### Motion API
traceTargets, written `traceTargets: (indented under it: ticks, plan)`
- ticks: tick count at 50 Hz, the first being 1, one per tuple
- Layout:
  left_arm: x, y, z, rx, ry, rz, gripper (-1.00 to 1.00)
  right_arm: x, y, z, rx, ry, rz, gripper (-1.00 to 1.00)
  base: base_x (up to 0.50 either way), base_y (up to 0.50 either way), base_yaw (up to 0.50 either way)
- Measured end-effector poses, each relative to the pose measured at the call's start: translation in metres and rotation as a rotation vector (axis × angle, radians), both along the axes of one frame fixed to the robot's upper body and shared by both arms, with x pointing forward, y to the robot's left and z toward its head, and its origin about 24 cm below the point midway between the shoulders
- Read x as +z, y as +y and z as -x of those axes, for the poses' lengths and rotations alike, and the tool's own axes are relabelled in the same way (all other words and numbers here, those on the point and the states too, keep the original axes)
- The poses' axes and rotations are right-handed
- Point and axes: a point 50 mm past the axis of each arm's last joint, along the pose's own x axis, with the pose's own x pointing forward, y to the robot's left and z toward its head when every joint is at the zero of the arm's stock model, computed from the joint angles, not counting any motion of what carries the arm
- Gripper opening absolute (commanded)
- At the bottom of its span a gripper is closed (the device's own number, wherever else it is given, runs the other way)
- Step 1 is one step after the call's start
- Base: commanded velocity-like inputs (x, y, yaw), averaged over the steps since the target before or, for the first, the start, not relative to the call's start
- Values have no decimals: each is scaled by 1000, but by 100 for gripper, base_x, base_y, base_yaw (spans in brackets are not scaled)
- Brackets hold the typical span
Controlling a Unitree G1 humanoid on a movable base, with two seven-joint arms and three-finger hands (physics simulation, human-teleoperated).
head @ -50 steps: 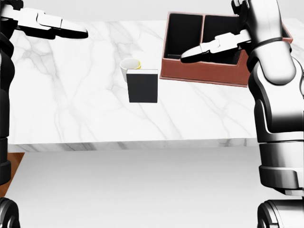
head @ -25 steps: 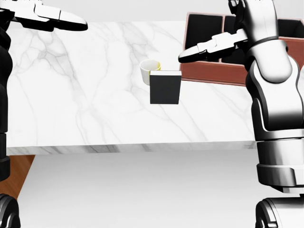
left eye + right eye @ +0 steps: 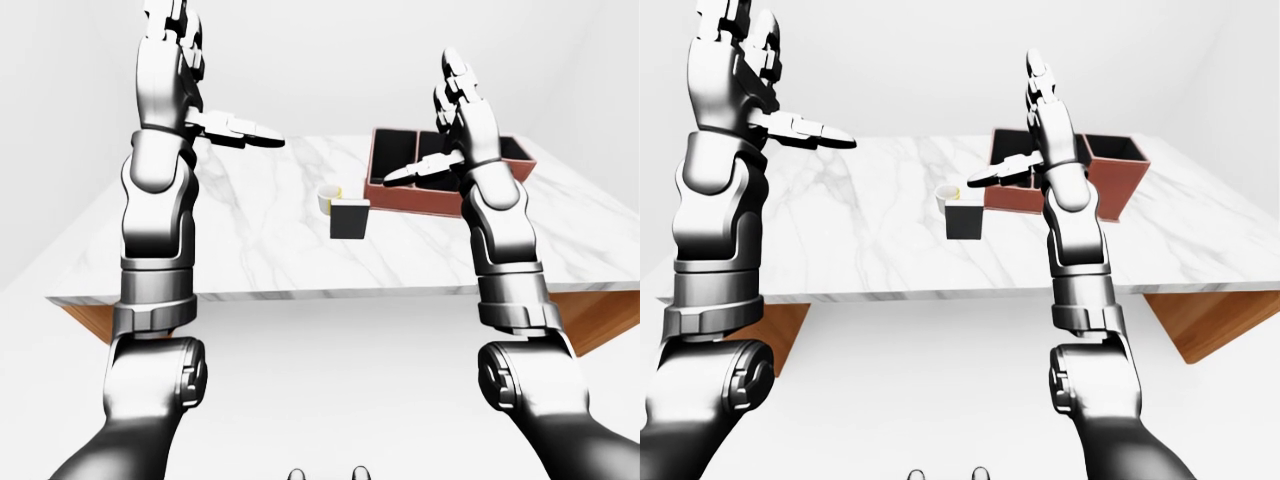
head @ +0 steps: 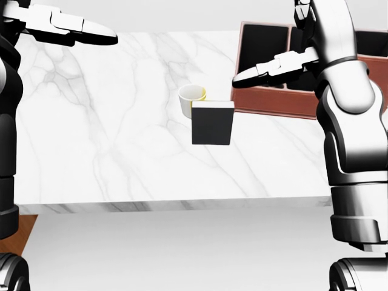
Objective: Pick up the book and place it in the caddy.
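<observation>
A thin black hardback book (image 4: 212,123) with a pale top edge stands upright near the middle of the white marble table (image 4: 109,151), untouched, as the humanoid holds both arms raised above the tabletop. The left hand (image 4: 63,25) hangs high at the head view's upper left, fingers spread and empty; the right hand (image 4: 274,65) hovers over the near wall of the reddish-brown divided caddy (image 4: 273,100), fingers extended, gripping nothing. The book looks stiff and light, but balanced on its edge it would likely tip at a careless nudge — a pinch across its two broad faces near the top seems the surest hold. A small white cup with a yellow handle (image 4: 192,97) sits just beside the book's upper-left corner — possibly touching — and could be knocked by fingers reaching behind the cover. The caddy's dark compartments lie open to the right.
</observation>
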Motion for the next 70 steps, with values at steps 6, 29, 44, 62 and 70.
traceTargets:
  ticks: [6,29,44,62,70]
  plan:
    - [0,0,2,0,-8,-4,100,-3,0,0,0,8,2,100,26,0,0]
    - [-1,1,6,1,-22,-14,100,-4,0,3,2,1,12,100,26,0,0]
    - [-8,-1,1,5,11,-18,100,-11,-2,0,-5,33,11,100,26,0,0]
    - [-15,-1,-5,11,51,-22,100,-22,-3,-6,-11,84,8,100,26,0,0]
    - [-16,-2,-5,11,53,-26,100,-24,-3,-6,-10,92,10,100,26,0,0]
